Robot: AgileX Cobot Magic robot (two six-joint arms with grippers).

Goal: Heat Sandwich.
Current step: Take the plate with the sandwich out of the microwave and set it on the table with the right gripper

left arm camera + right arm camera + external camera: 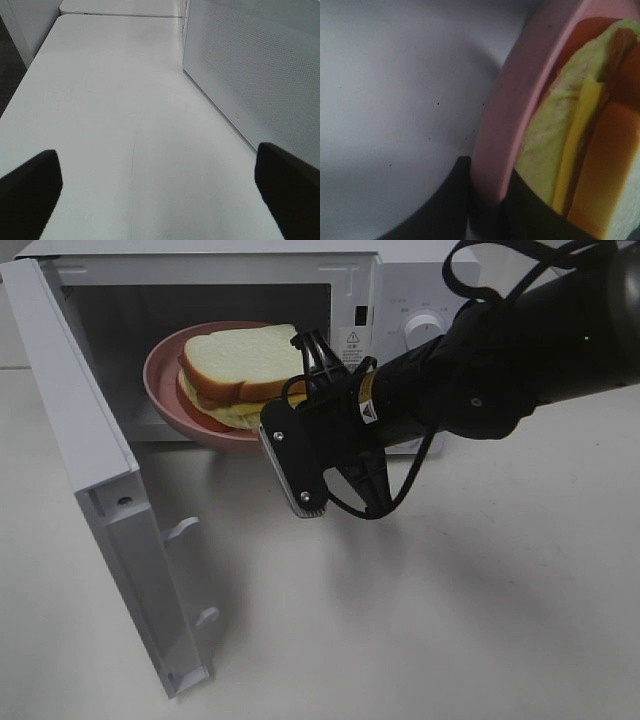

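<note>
Starting at the microwave (120, 490), its door hanging wide, we're idling our left gripper (160, 190) on the outer side of that door, jaws spread, empty. Inside the cavity mouth the sandwich (245, 365) is riding its pink plate (165, 375) — our right gripper (300, 440) is pinching the plate's near rim, sandwich lying to the right of the fingertips in the wrist view, inward.

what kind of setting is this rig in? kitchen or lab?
Looks like a lab bench mock-up of a kitchen, not a real one: a white microwave sits door open on a bare white table, with only a sandwich on a pink plate going in. No counters or sink in view.
</note>
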